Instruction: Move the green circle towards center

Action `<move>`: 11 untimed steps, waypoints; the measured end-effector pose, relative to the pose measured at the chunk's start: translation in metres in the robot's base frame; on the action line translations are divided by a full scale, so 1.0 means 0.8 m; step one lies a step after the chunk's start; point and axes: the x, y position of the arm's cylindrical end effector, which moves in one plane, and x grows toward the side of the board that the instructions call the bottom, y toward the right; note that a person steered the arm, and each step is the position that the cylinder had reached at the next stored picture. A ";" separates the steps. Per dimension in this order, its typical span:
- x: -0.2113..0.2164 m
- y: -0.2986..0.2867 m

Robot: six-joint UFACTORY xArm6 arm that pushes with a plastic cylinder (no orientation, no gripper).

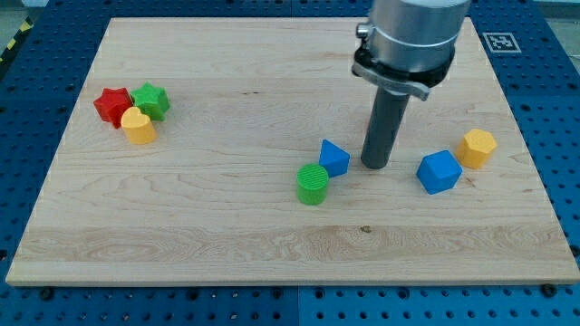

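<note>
The green circle (313,183) is a short green cylinder lying a little below the board's middle. A blue triangle block (333,158) touches it at its upper right. My tip (375,165) is the lower end of the dark rod, on the board just right of the blue triangle and up and to the right of the green circle, apart from the circle. The arm's grey body rises above the rod at the view's top.
A blue cube-like block (439,171) and a yellow hexagon block (477,148) lie at the view's right. A red star (113,105), a green star (150,100) and a yellow heart (138,126) cluster at the left. The wooden board (227,244) lies on a blue pegboard.
</note>
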 end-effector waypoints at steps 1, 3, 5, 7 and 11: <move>0.006 0.000; 0.091 -0.025; 0.083 -0.080; 0.054 -0.110; 0.021 -0.155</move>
